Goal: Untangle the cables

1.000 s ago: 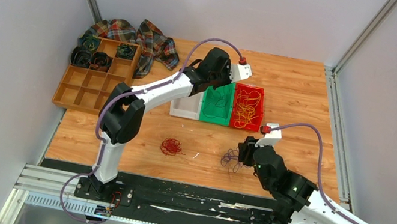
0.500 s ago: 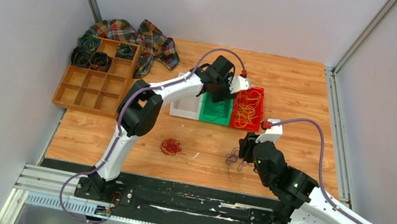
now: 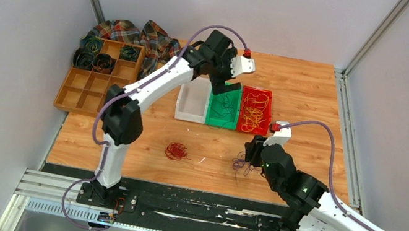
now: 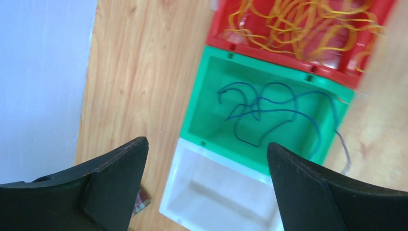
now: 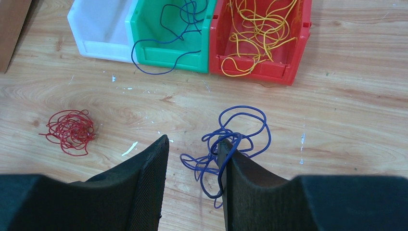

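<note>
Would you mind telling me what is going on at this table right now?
The left pincer hangs open and empty over the green bin, which holds blue strands. Yellow strands fill the red bin, and the white bin is empty. The right pincer, open, hovers over a blue tangle on the table, with a red tangle apart to its left. It looks like colour sorting, part done.

Left pincer [image 4: 207, 147] now higher; farther back (above the green bin's [image 4: 196, 107] far end)
</note>
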Tool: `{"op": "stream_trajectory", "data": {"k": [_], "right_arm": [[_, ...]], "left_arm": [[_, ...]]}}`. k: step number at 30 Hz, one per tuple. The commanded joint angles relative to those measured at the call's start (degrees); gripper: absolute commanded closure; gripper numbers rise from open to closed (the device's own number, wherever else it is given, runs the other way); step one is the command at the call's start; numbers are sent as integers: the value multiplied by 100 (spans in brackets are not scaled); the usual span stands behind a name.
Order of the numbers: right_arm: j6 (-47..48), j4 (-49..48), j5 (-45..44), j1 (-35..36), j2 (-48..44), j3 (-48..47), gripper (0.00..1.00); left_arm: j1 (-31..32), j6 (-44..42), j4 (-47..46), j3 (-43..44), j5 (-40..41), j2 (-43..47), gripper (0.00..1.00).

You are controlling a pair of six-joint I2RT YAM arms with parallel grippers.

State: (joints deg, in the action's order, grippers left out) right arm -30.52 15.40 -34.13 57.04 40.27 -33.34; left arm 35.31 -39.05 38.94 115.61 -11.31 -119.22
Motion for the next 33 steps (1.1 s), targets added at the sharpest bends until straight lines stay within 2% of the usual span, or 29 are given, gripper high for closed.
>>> {"op": "stream_trajectory", "data": {"k": [1,3,7,10,15,23,29,33], "right_arm": [[-165,86,37,-105,15,-167,58],[-190,64,51,-109,20,-134,58],[-190,36,72,-129,96,-132,58],[-168,30,81,-148,159,-146,58],[-164,23,104,-179,211,-129,58],[-204,16,123,-244,166,-33,58],[-187,30,130,-280,156,-17,58],[-183,43,138,-294,141,-27,58]], "left_arm": [[-3,-384,918,-728,-924,821,2],[46,-632,1153,-1217,-1162,1045,0],[148,-871,1354,-1823,-1269,1081,10],[175,-766,1353,-1859,-1411,853,18],[339,-423,1350,-1713,-1531,504,24],[573,123,244,-2138,-1094,390,38],[615,64,83,-2178,-971,200,46],[714,-18,-197,-2612,-774,291,50]]}}
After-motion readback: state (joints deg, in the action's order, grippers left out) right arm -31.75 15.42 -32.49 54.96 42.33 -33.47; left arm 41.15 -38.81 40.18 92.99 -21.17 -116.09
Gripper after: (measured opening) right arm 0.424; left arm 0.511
